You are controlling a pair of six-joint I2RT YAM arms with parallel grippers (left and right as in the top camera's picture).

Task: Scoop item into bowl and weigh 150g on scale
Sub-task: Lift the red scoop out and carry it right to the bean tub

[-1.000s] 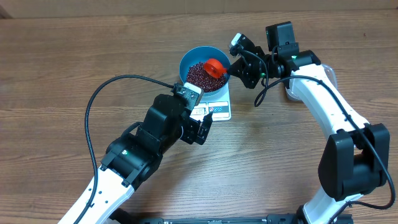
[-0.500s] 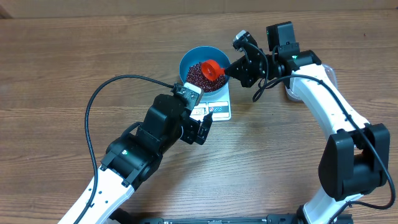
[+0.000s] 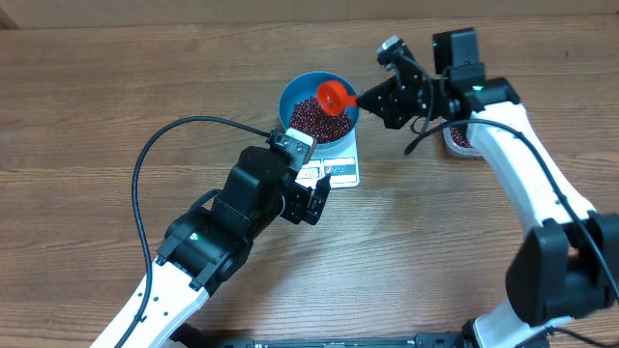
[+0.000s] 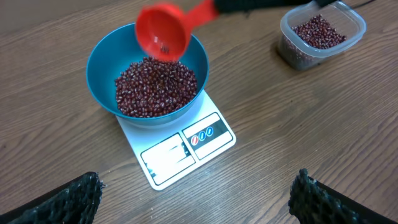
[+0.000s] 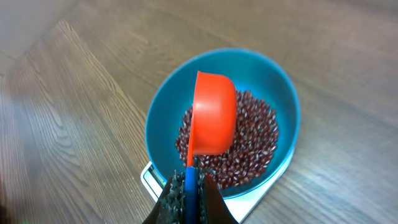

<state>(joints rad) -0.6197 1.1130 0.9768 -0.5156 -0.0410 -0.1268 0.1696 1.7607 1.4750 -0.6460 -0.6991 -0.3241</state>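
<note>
The blue bowl [image 3: 286, 97] stands on the white scale [image 3: 337, 174] and holds a heap of dark red beans [image 3: 314, 121]. My right gripper [image 3: 372, 97] is shut on the handle of a red scoop [image 3: 335, 95], which hangs tilted on its side above the bowl's far right edge. In the right wrist view the scoop [image 5: 214, 115] hangs over the beans [image 5: 258, 134] with its handle pinched in the right gripper [image 5: 191, 186]. My left gripper [image 4: 196, 193] stands open over bare wood just in front of the scale [image 4: 186, 146], touching nothing.
A clear plastic tub [image 4: 320, 34] with more beans sits to the right of the bowl, partly under my right arm [image 3: 503, 145]. A black cable [image 3: 155, 155] loops over the table to the left of my left arm.
My right gripper has lifted the red scoop off the beans. The left arm has not moved.
</note>
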